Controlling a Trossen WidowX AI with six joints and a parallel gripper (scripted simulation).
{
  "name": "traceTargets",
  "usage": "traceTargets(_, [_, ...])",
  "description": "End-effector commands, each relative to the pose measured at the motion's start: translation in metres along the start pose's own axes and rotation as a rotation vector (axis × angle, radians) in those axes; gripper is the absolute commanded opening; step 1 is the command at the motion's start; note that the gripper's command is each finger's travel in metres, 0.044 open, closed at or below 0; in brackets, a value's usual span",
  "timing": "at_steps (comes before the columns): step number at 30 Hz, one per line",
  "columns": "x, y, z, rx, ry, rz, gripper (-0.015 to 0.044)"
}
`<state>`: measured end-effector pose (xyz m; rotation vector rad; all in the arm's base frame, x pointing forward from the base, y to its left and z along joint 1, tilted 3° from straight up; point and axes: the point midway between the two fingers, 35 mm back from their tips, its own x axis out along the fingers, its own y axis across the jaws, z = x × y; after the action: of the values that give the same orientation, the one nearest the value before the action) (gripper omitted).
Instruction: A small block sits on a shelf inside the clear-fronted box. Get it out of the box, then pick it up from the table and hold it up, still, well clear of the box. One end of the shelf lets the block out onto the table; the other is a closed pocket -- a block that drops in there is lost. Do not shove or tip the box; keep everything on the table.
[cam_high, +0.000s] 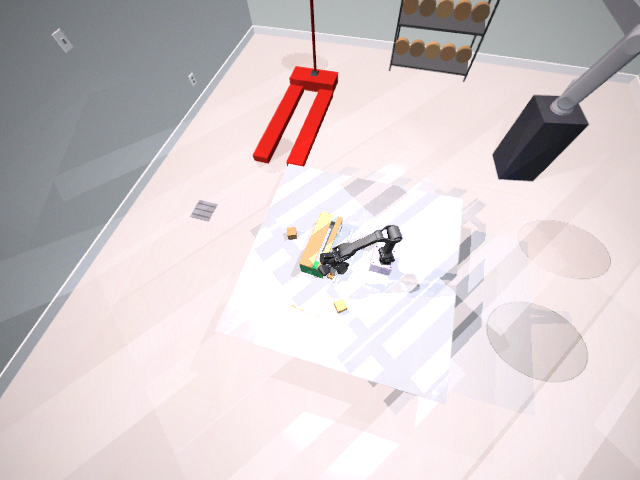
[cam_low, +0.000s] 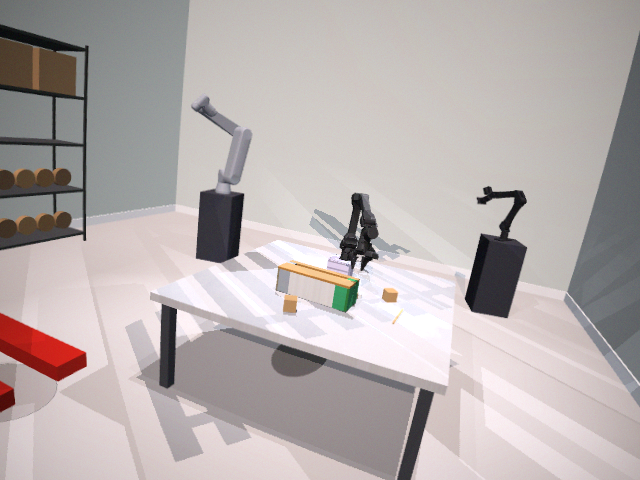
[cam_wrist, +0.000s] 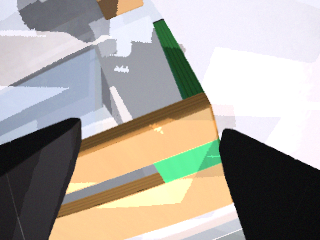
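The fingers (cam_high: 333, 270) (cam_low: 357, 269) stand moderately wide, gripping nothing, above the green-ended box (cam_high: 313, 246) (cam_low: 310, 285) (cam_wrist: 150, 132). Just beside them, a small orange block (cam_high: 330, 275) lies outside the box on the worktop (cam_high: 413, 320) (cam_low: 248, 307).

Bright light bleaches the white rectangular desk (cam_high: 408, 330) (cam_low: 310, 330) almost to glare in the top view, while hard-edged grey shadow bands streak it and the pale pinkish floor (cam_high: 129, 372) (cam_low: 118, 289), and jagged, speckled shadow edges roughen the wrist view.
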<state>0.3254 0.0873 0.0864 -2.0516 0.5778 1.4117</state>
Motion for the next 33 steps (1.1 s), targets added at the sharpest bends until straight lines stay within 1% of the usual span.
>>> traceTargets(1, [-0.004, 0.0, 0.007, -0.474, 0.056, 0.004, 0.0285])
traceTargets(14, [-0.004, 0.0, 0.007, -0.474, 0.056, 0.004, 0.0285])
traceTargets(16, [0.009, 0.0, 0.011, -0.474, 0.056, 0.004, 0.0285])
traceTargets(19, [0.059, 0.006, 0.029, -0.474, 0.055, 0.004, 0.0285])
traceTargets(21, [0.081, 0.012, 0.039, -0.474, 0.055, 0.004, 0.0285])
traceTargets(33, [0.092, 0.014, 0.042, -0.474, 0.055, 0.004, 0.0285])
